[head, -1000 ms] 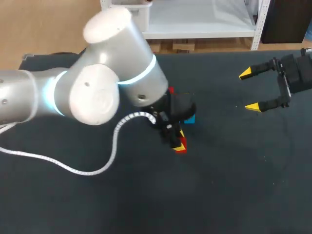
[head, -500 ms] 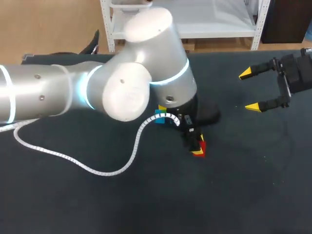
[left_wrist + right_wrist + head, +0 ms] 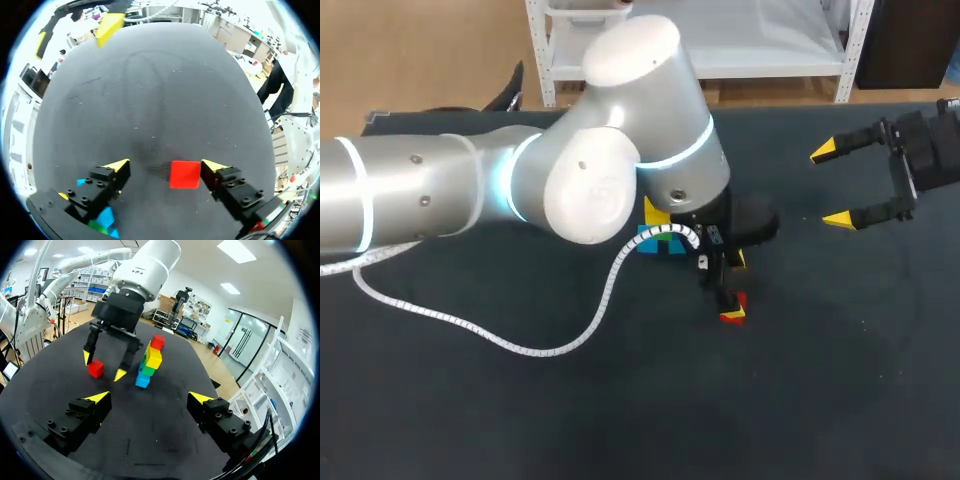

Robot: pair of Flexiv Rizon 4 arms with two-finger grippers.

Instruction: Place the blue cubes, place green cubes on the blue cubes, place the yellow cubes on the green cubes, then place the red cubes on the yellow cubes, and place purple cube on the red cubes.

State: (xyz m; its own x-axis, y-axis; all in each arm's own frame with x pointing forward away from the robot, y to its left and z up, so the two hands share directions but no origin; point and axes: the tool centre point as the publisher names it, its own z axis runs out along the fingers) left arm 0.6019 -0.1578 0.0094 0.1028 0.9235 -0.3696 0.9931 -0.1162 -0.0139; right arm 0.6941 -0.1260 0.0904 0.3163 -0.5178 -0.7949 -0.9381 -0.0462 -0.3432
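A red cube (image 3: 185,174) lies on the dark table between the open fingers of my left gripper (image 3: 165,166), close to one fingertip and clear of the other. In the head view this red cube (image 3: 734,306) sits under my left gripper (image 3: 733,290), right of centre. Just behind the arm stands a stepped stack (image 3: 148,362) with blue at the bottom, then green, yellow and a red cube (image 3: 157,342) on top. The arm hides most of the stack (image 3: 655,240) from above. My right gripper (image 3: 831,186) hangs open and empty at the far right.
The black table (image 3: 820,380) has bare room in front and to the right of the red cube. My left arm's white cable (image 3: 560,340) loops over the table's left half. A blue cube and a green cube (image 3: 102,221) show beside one left finger.
My left gripper carried the red cube rightward, away from the stack, and its fingers have now spread open around it on the table. The right arm has not moved.
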